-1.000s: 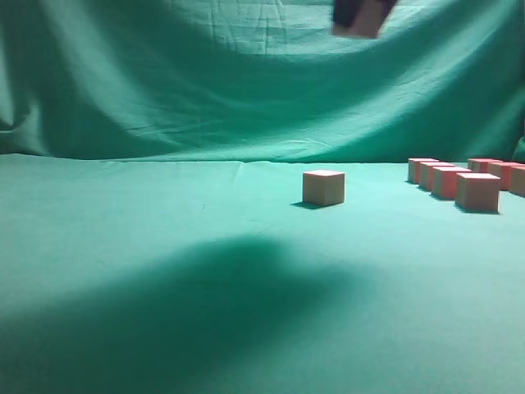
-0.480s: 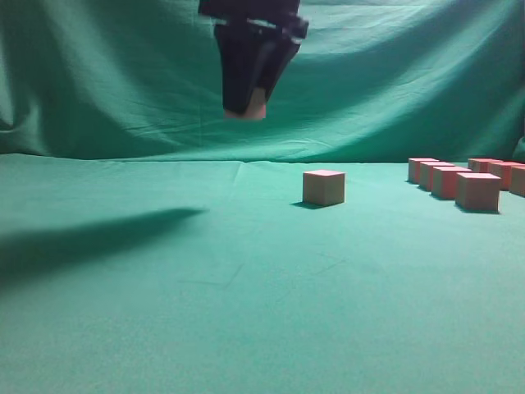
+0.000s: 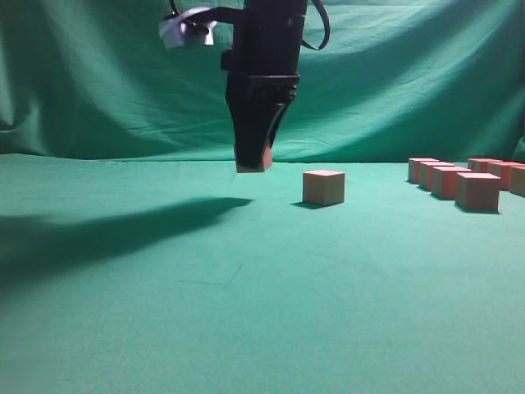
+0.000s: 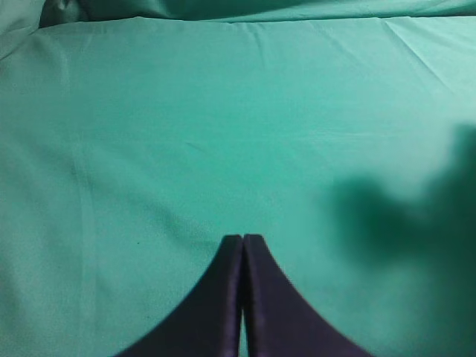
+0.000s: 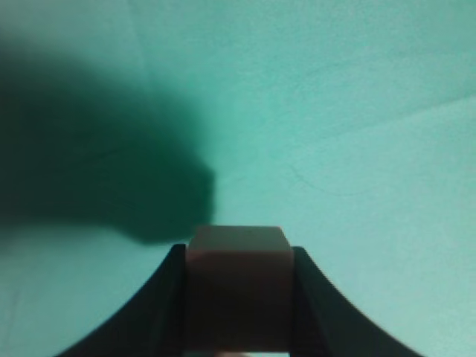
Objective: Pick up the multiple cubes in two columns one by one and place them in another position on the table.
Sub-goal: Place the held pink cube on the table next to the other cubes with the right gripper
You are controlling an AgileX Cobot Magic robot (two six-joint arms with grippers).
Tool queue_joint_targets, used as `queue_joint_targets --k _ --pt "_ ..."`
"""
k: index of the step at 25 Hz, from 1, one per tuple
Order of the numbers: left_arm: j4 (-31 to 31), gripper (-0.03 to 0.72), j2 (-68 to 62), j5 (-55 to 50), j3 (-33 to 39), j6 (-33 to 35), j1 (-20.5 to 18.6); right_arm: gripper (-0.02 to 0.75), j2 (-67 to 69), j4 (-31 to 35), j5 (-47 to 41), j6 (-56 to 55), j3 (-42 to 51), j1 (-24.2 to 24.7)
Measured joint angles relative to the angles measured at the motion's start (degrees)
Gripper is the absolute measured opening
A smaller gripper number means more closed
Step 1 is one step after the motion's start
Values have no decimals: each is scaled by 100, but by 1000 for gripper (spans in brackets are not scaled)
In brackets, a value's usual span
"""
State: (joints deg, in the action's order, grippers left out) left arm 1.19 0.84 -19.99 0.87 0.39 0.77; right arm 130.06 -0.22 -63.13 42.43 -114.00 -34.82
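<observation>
1. Green bench (image 3: 246, 312) spreads wide under me, my arm's shadow lying across its left side.
2. My right tool (image 3: 253, 167) hangs left of centre, above the cloth, pinching one cube (image 5: 236, 286) between its fingers.
3. My left tool (image 4: 242, 239) is pressed together, nothing in it.
4. One lone cube (image 3: 323, 187) sits at centre; two columns of cubes (image 3: 459, 182) wait far right.

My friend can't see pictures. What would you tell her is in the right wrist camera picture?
A dark pincer squeezes one reddish cube between its two fingers, above a green cloth table. A big dark shadow falls on the cloth to the left.
</observation>
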Motion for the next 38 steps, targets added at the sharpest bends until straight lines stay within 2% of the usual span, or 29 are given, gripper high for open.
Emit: queue_joint_targets --k 7,13,18,38 --pt "0 0 0 0 0 0 0 267 213 -23 211 13 0 239" --pt "0 0 0 0 0 0 0 267 272 270 293 208 0 371" --pt "0 0 0 0 0 0 0 267 303 451 259 479 0 371" --pt "0 0 0 0 0 0 0 267 329 428 194 761 0 373"
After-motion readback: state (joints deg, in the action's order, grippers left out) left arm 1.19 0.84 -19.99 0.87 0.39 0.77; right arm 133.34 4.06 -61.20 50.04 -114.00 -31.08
